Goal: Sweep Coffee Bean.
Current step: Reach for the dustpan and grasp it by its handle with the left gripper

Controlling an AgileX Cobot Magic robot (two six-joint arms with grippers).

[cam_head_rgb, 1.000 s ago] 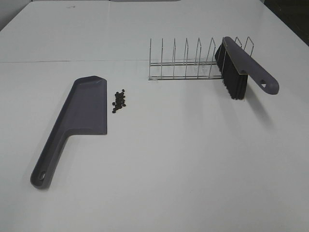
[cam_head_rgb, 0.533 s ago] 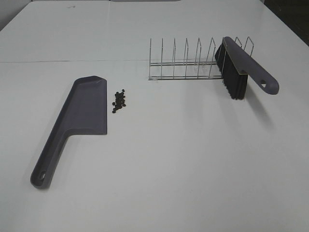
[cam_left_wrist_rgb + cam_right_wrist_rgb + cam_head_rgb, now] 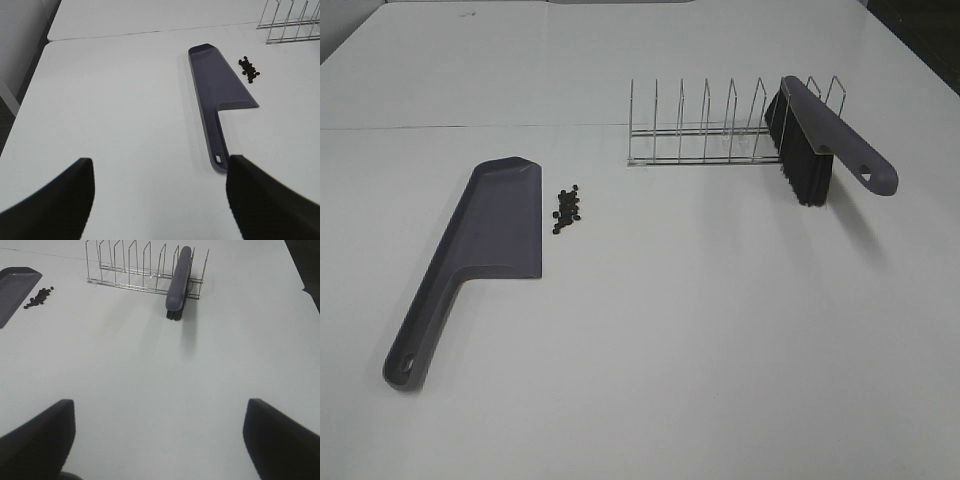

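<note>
The left claw [image 3: 160, 162] stands with its jaws part open and nothing between them. White bench [image 3: 670, 330] and the end of a dustpan's handle show in the gap. The right claw [image 3: 160, 404] is spread wide and holds nothing. Neither claw shows in the high view.

Ahead of the left claw lies the grey-purple dustpan [image 3: 220, 90], flat on the bench. Its handle points back toward the claw, and its pan reaches away from it. In the left wrist view the handle's end, with its hanging hole, shows close to one finger [image 3: 260, 205]. The two look apart.

The coffee bean [image 3: 567, 208] is a small cluster of dark beans loose on the bench. It sits just beside the dustpan [image 3: 495, 225], along the pan's long edge and near the pan's far end. The nearest beans come close to that edge, and none lies on the pan. The right wrist view shows the same cluster [image 3: 39, 297] next to a corner of the dustpan [image 3: 15, 290].

Past the beans, on the same side of the dustpan and well apart from it, stands a wire rack [image 3: 700, 160] with upright dividers. A brush [image 3: 840, 140] stands on edge in the rack end farthest from the dustpan. Its dark bristles hang down, and its grey-purple handle juts out beyond the wires. From the right claw, the brush [image 3: 179, 280] and the rack [image 3: 130, 286] lie ahead across open bench.
</note>
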